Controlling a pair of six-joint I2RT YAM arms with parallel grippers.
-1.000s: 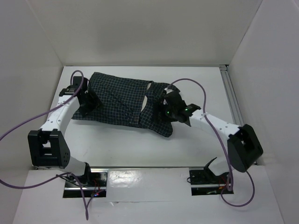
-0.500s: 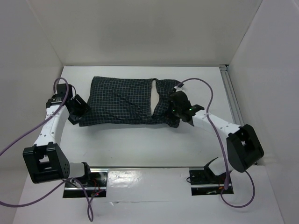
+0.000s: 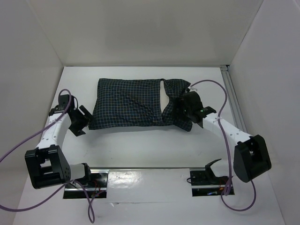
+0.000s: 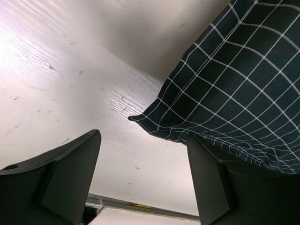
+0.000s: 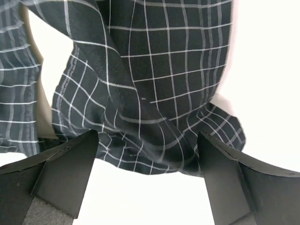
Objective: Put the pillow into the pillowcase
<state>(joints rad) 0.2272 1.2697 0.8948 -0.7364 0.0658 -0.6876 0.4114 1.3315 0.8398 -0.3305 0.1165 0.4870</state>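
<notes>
From above, the pillowcase (image 3: pixel 126 103) lies on the table (image 3: pixel 140 150) with the pillow (image 3: pixel 163 96) inside, only a cream sliver showing near its right end — the wrist views add that the left gripper (image 4: pixel 143 140) gapes empty beside its near-left corner and the right gripper (image 5: pixel 147 136) stands wide over crumpled right-end folds.

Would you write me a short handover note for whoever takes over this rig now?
Left gripper: open, empty, beside the pillowcase's left corner.
Right gripper: open above its right end, holding nothing.
Pillow: inside the pillowcase on the table; a cream strip shows at the opening.
Done: pillow inserted.
Left: probably pull the fabric over that strip.
</notes>
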